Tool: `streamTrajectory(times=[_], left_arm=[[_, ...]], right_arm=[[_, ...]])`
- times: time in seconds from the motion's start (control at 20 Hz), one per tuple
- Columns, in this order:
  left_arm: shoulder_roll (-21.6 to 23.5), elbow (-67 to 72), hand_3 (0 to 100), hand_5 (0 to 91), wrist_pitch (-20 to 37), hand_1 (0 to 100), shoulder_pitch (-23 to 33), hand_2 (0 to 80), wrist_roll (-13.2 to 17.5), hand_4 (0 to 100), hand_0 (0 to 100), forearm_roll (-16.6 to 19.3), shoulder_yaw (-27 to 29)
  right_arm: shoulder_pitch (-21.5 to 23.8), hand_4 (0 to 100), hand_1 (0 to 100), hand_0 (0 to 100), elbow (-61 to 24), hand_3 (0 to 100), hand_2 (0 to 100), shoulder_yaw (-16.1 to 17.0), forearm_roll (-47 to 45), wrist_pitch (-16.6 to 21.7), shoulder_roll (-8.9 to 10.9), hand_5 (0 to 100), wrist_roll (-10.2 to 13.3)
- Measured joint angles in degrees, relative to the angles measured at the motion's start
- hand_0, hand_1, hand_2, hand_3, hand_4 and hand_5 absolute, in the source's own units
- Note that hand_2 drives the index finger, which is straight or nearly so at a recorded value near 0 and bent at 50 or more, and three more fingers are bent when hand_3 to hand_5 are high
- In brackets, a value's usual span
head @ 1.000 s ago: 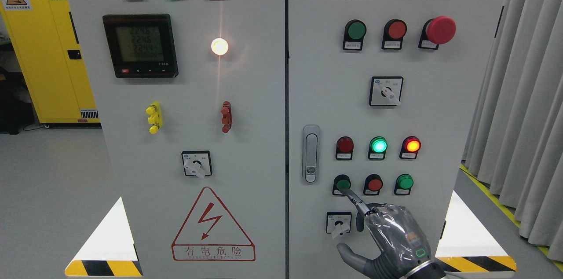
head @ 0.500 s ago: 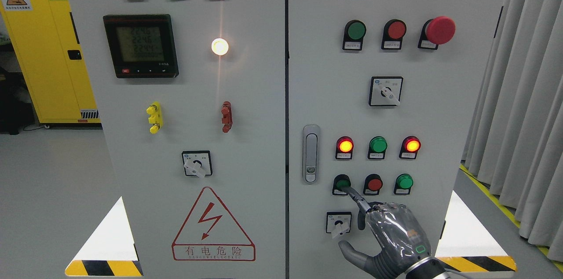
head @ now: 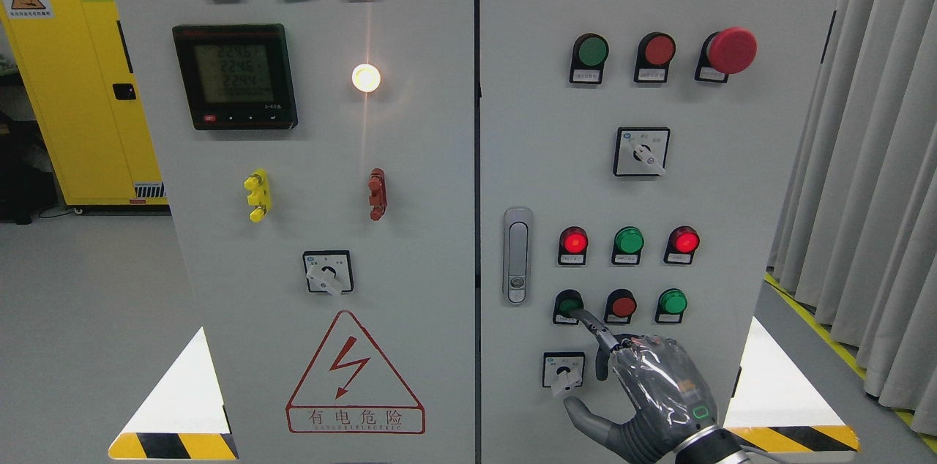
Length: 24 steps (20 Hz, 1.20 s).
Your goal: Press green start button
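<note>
A green push button (head: 567, 303) sits at the left end of the lowest button row on the right cabinet door (head: 542, 156). My right hand (head: 655, 394) comes in from the lower right. Its index finger (head: 591, 325) is stretched out with the tip touching the green button; the other fingers are curled and the thumb sticks out to the left. It holds nothing. In the lamp row above, the left lamp (head: 573, 241) and right lamp (head: 684, 240) glow red and the middle green lamp (head: 629, 240) is dark. The left arm is out of view.
Next to the pressed button are a red button (head: 622, 304) and another green button (head: 672, 301). A rotary switch (head: 564, 370) lies just left of my hand, a door handle (head: 517, 255) further left. A red mushroom stop button (head: 732, 50) is higher up. Curtains (head: 864, 156) hang at right.
The middle green lamp above the button went dark and the left red lamp lit up. My index fingertip stayed on the green button; the hand shifted only slightly.
</note>
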<state>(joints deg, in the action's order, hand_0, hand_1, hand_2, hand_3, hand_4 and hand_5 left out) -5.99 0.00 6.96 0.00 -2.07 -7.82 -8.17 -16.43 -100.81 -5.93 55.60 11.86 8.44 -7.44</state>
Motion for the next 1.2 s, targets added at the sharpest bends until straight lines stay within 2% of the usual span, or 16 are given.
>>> streamTrajectory(times=[0.05,0.1,0.15,0.2,0.3,0.35,0.45,0.5,0.6,0.65,0.7,0.8,0.9,1.2], left_arm=[[0.00,0.00,0,0.0,0.00,56,0.00,0.0,0.00,0,12,0.00,0.00],[0.00,0.00,0,0.0,0.00,56,0.00,0.0,0.00,0,12,0.00,0.00],[0.00,0.00,0,0.0,0.00,56,0.00,0.0,0.00,0,12,0.00,0.00],[0.00,0.00,0,0.0,0.00,56,0.00,0.0,0.00,0,12,0.00,0.00],[0.00,0.00,0,0.0,0.00,56,0.00,0.0,0.00,0,12,0.00,0.00],[0.00,0.00,0,0.0,0.00,56,0.00,0.0,0.00,0,12,0.00,0.00],[0.00,0.00,0,0.0,0.00,56,0.00,0.0,0.00,0,12,0.00,0.00],[0.00,0.00,0,0.0,0.00,56,0.00,0.0,0.00,0,12,0.00,0.00],[0.00,0.00,0,0.0,0.00,56,0.00,0.0,0.00,0,12,0.00,0.00],[0.00,0.00,0,0.0,0.00,56,0.00,0.0,0.00,0,12,0.00,0.00],[0.00,0.00,0,0.0,0.00,56,0.00,0.0,0.00,0,12,0.00,0.00],[0.00,0.00,0,0.0,0.00,56,0.00,0.0,0.00,0,12,0.00,0.00],[0.00,0.00,0,0.0,0.00,56,0.00,0.0,0.00,0,12,0.00,0.00],[0.00,0.00,0,0.0,0.00,56,0.00,0.0,0.00,0,12,0.00,0.00]], right_arm=[[0.29,50,56,37,-0.30,43,0,-0.02,-2.16,-0.11,-0.16,39,-0.06],[0.68,36,56,36,-0.65,28,0,-0.03,-4.41,-0.36,-0.36,26,-0.14],[1.14,36,56,36,-1.04,28,0,-0.05,-6.52,-0.36,-0.58,26,-0.16],[1.67,31,56,36,-1.47,23,0,-0.06,-8.77,-0.36,-0.81,23,-0.18],[2.84,31,56,36,-2.49,23,0,-0.06,-13.31,-0.17,-1.16,23,-0.28],[3.63,26,55,36,-3.07,21,0,-0.06,-15.76,-0.14,-1.34,20,-0.31],[5.31,26,55,37,-4.11,20,0,-0.10,-21.59,0.04,-1.59,20,-0.41],[6.40,21,55,39,-4.66,14,0,-0.14,-24.62,0.05,-1.71,16,-0.27],[8.77,21,55,39,-5.81,14,0,-0.19,-32.17,-0.04,-1.93,16,-2.36],[10.12,16,55,40,-6.39,9,0,-0.22,-35.51,-0.39,-2.02,12,-2.91],[11.05,11,54,41,-6.96,2,0,-0.25,-39.16,-0.93,-2.10,2,-3.49],[12.71,11,53,43,-8.14,2,0,-0.28,-45.48,-2.57,-2.26,2,-4.21],[14.02,7,51,50,-9.29,0,0,-0.32,-51.08,-4.31,-2.37,0,-4.43],[17.55,6,50,48,-11.77,0,0,-0.42,-61.35,-6.59,-2.62,0,-4.96]])
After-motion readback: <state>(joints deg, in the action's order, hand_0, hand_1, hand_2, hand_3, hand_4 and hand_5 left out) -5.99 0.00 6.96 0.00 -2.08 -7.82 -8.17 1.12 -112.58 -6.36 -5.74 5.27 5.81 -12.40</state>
